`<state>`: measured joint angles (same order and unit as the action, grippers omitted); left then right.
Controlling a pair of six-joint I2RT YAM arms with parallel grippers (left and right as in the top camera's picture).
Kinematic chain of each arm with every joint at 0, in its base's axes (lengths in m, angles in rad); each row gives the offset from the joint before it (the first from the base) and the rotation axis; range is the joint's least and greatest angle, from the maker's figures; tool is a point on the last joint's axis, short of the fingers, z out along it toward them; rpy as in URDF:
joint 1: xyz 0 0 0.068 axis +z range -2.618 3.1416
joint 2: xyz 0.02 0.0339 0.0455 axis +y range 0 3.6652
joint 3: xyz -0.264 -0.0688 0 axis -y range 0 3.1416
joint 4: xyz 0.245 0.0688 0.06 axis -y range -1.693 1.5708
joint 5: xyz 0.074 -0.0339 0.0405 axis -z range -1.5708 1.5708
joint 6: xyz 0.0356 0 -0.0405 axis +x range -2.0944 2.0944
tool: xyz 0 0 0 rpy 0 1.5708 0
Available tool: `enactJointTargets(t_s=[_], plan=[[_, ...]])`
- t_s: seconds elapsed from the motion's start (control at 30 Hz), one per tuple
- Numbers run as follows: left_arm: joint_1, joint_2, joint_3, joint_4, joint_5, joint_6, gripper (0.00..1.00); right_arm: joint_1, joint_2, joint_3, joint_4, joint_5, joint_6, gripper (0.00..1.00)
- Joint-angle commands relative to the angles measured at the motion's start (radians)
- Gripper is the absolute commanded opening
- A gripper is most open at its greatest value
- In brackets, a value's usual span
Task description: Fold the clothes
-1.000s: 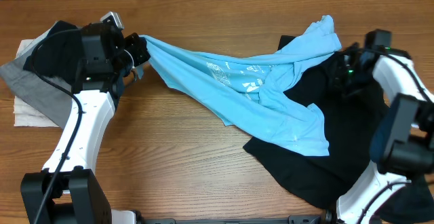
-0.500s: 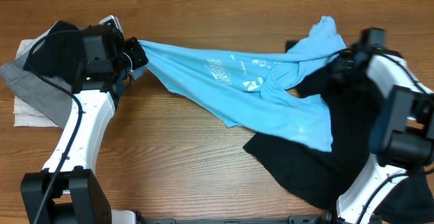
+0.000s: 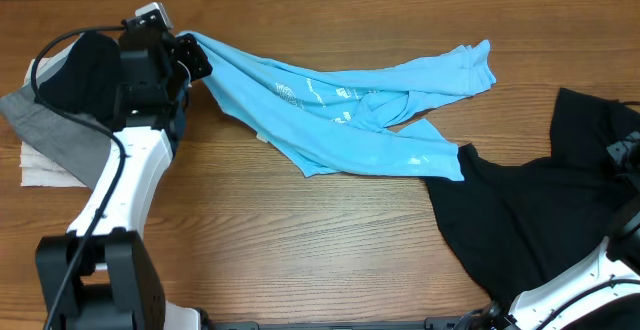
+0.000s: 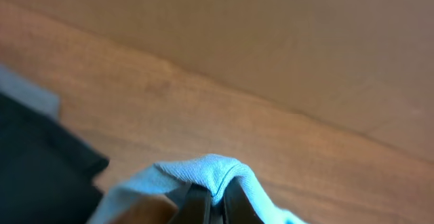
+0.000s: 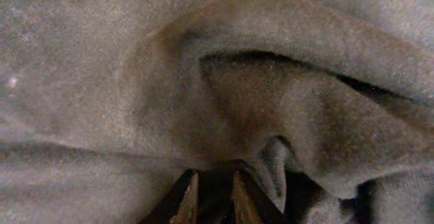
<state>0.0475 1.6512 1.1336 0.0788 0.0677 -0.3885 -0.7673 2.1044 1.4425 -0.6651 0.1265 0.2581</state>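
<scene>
**Blue shirt strung out from 1 corner**

The blue T-shirt [image 3: 340,120] lies twisted across the far side of the table [image 3: 300,260]. Its left end is pinched tight in the left gripper [image 3: 192,55] and its right end is loose. Pulled from 1 point, it will likely rope up instead of flattening, or land on the grey cloth [image 3: 60,135]. A second ago it overlapped the black garment [image 3: 530,220]; now the black garment has slid right and the shirt's hem barely touches it. The right arm has backed away. The right gripper [image 5: 215,197] faces dark cloth, and I cannot tell if it grips.
</scene>
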Motion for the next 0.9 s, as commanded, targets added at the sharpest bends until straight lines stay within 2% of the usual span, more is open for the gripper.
enactJointTargets(t_s=[0.0,0.1,0.27,0.3,0.33,0.37,0.4,0.6,0.77,0.87], plan=[[0.005,0.047,0.047,0.036,0.003,0.019,0.04,0.016,0.014,0.068,-0.018,-0.058,0.016,0.26],[0.005,0.095,0.119,0.027,0.003,0.019,0.04,0.054,-0.008,0.141,-0.069,-0.105,0.016,0.32],[0.006,0.185,0.319,-0.039,0.005,0.037,0.04,0.158,-0.069,0.249,-0.221,-0.196,0.006,0.35],[0.006,0.198,0.351,-0.077,0.016,0.037,0.17,0.182,-0.081,0.253,-0.262,-0.200,0.005,0.35],[0.006,0.209,0.380,-0.124,0.039,0.037,0.37,0.199,-0.089,0.253,-0.295,-0.200,0.005,0.35],[0.003,0.222,0.414,-0.211,0.093,0.037,0.88,0.237,-0.096,0.253,-0.377,-0.200,0.005,0.35],[-0.001,0.225,0.424,-0.273,0.137,0.037,1.00,0.261,-0.096,0.252,-0.435,-0.199,0.004,0.36],[-0.030,0.225,0.424,-0.706,0.276,0.023,1.00,0.388,-0.096,0.155,-0.638,-0.199,-0.005,0.36],[-0.080,0.225,0.421,-0.996,0.292,0.025,1.00,0.468,-0.098,0.032,-0.655,-0.278,-0.049,0.36],[-0.124,0.225,0.409,-1.091,0.292,0.035,0.98,0.502,-0.098,-0.042,-0.631,-0.284,-0.048,0.36]])
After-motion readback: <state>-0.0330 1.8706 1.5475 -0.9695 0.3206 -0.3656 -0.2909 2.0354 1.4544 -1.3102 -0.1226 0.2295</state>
